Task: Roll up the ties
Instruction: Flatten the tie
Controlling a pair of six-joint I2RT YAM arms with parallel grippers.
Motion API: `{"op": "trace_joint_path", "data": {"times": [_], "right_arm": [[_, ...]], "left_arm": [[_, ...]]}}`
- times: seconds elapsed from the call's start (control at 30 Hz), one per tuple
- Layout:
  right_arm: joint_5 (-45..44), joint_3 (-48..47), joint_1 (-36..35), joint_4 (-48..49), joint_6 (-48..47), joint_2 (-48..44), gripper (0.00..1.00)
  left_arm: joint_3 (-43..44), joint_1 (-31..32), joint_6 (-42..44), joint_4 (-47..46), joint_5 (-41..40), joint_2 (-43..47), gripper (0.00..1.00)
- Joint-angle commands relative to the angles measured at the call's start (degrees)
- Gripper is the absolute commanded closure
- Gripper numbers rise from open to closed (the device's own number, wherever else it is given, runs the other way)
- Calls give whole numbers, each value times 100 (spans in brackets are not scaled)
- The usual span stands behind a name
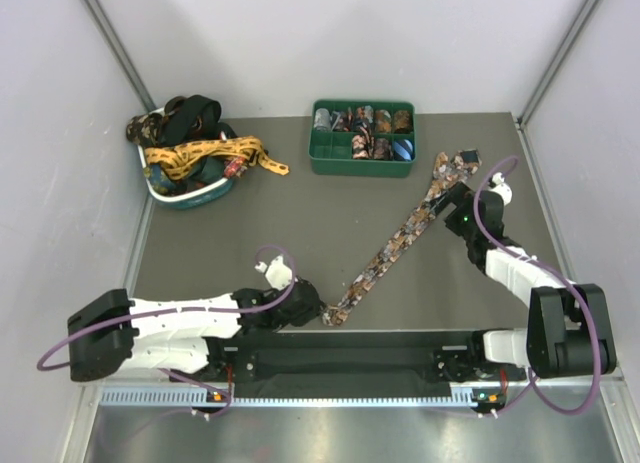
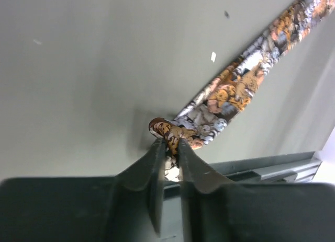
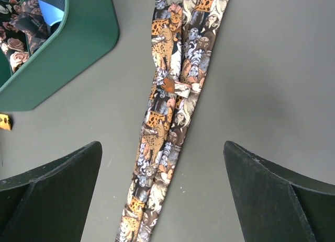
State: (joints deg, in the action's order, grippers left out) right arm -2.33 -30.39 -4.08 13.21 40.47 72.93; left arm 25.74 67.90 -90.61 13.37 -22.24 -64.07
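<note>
While the brown patterned tie (image 1: 400, 238) lies stretched diagonally across the worktop (image 1: 270, 218), its narrow near end is pinched by the left pincer (image 2: 170, 143) — and the right pincer (image 3: 162, 148) is held, jaws wide apart, above its far stretch, near the green tray (image 1: 360, 167) of rolled ties (image 1: 362, 120).

1 brown-floral tie (image 1: 400, 238) flat on counter (image 1: 270, 223), 1 green tray (image 1: 362, 167) of rolled ties (image 1: 365, 119) (count unclear), 1 basket (image 1: 190, 197) of tangled ties (image 1: 195, 148), 2 tools: left tool (image 1: 322, 311), right tool (image 1: 455, 198)
</note>
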Motion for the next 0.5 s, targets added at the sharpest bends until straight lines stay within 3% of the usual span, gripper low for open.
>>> {"op": "trace_joint_path", "data": {"times": [0.0, 0.1, 0.37, 0.47], "right_arm": [[-145, -54, -128, 103, -144, -112, 1], [-329, -308, -321, -203, -310, 63, 2], [-391, -766, -603, -556, -408, 714, 2], [-391, -775, -603, -565, -417, 723, 2]], "left_arm": [[414, 258, 103, 288, -551, -192, 88], [792, 592, 428, 858, -860, -377, 100], [1644, 1067, 1904, 1300, -633, -1220, 100], [2005, 1339, 2390, 1782, -816, -1546, 53]]}}
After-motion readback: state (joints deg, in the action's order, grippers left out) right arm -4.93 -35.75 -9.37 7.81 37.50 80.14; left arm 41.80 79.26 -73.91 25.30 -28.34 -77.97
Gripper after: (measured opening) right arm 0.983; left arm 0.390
